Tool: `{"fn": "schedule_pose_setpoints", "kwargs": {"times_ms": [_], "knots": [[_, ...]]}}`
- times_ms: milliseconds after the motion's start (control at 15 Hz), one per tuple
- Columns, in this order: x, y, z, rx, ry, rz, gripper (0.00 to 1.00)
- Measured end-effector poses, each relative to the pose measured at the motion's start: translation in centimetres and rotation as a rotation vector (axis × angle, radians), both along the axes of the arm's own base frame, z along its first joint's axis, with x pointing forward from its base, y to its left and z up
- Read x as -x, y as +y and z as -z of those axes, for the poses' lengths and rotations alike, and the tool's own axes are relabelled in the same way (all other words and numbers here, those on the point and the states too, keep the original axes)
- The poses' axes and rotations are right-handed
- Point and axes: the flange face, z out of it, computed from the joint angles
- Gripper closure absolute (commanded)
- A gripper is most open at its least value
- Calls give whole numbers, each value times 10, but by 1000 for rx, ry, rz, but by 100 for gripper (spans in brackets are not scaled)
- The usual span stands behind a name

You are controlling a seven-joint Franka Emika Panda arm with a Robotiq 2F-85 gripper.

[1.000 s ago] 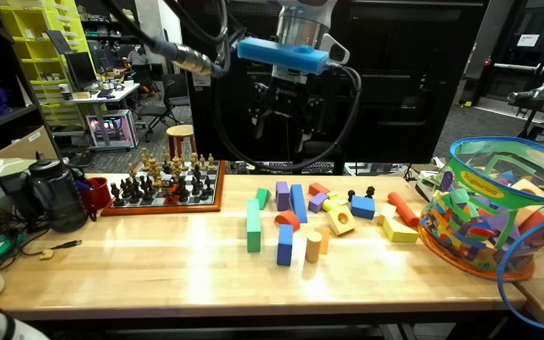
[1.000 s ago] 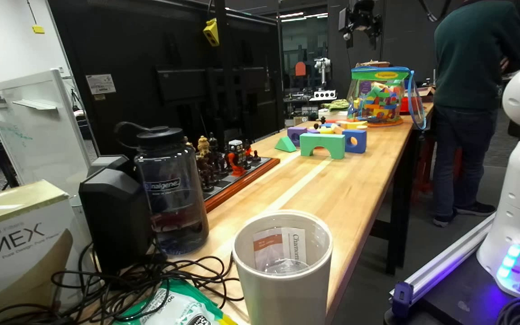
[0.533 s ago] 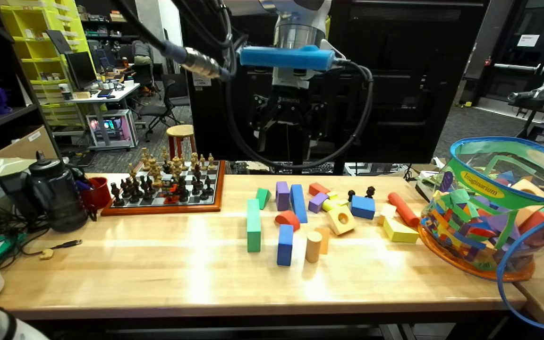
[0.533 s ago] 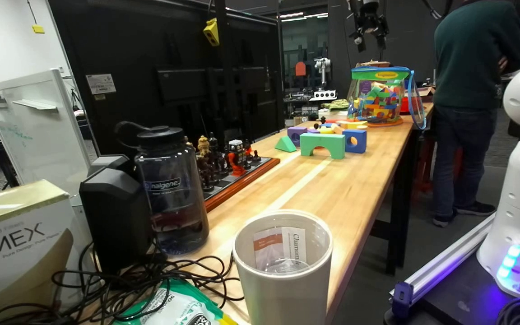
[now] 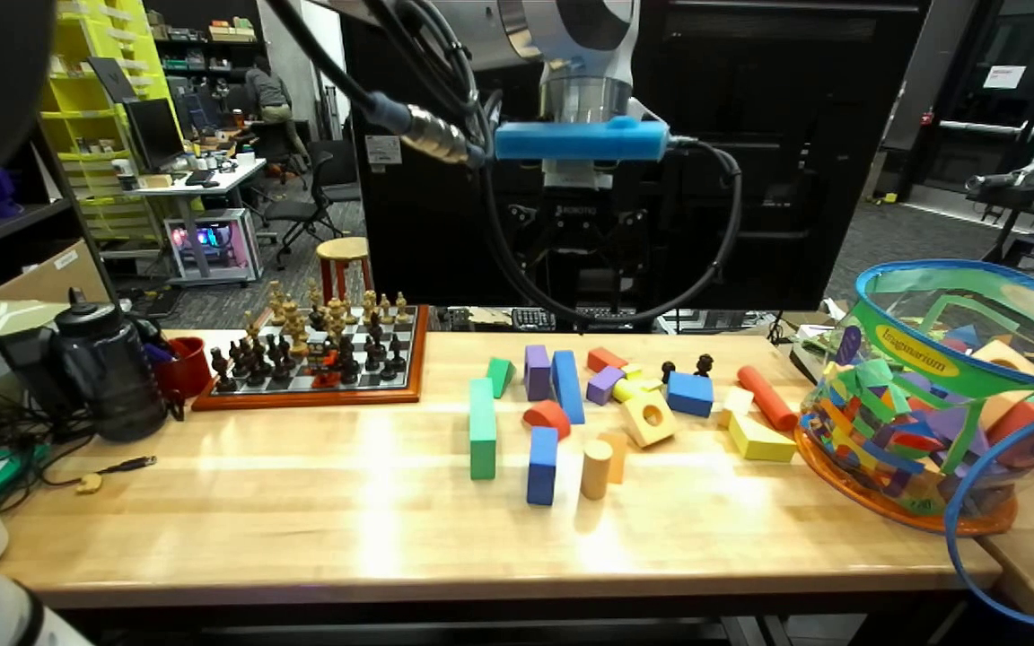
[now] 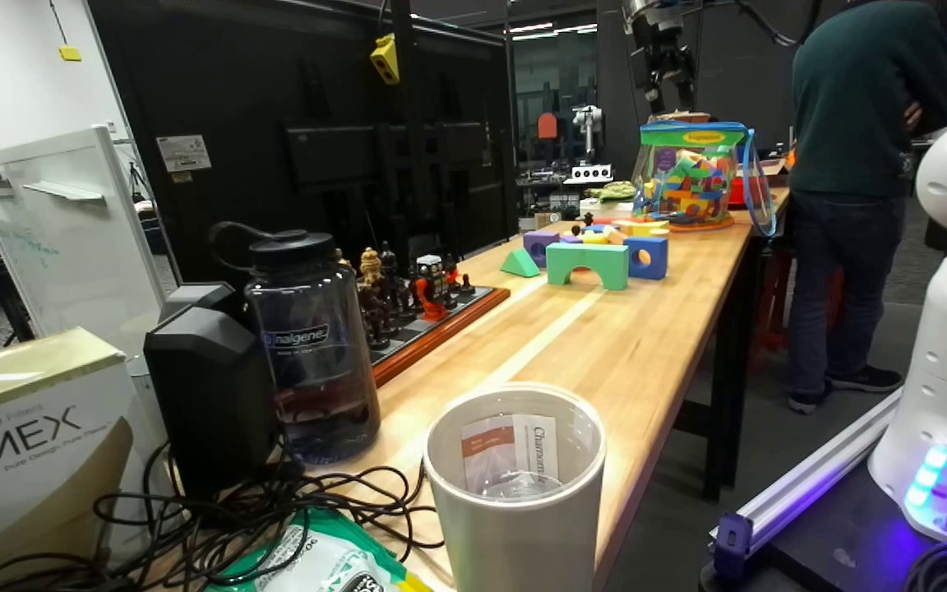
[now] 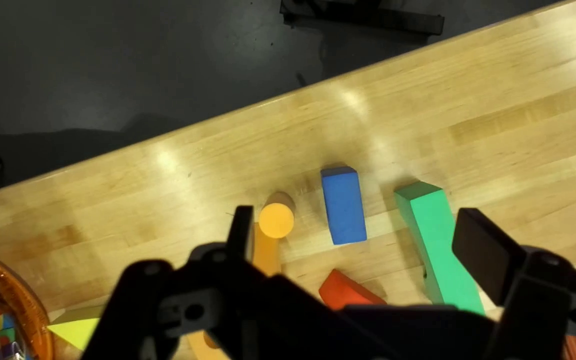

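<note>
My gripper stands open in the wrist view, its black fingers wide apart with nothing held. It hangs well above the table. Framed between the fingers lie a blue block, an orange cylinder and a partly hidden red block. A long green arch block passes partly behind one finger. In an exterior view the gripper is dark against a black screen, above the far edge; below it are a purple block, a blue wedge and a yellow block with a hole.
A clear bag of blocks stands at one table end, beside a red cylinder. Towards the opposite end are a chess set, a dark bottle, a white cup and tangled cables. A person stands beside the table.
My gripper has come lower and, in an exterior view, slid slightly rightward, with the wrist turning a little. Its jaws have stayed open. The blocks on the table have not moved.
</note>
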Motion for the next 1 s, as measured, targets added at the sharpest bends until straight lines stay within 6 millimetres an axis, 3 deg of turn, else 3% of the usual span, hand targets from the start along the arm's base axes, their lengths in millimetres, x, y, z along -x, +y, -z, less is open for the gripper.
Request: {"fn": "schedule_pose_setpoints", "kwargs": {"times_ms": [333,1000], "knots": [[-12,-5,31,-24,22,4,0],[-12,-6,31,-28,18,7,0]]}}
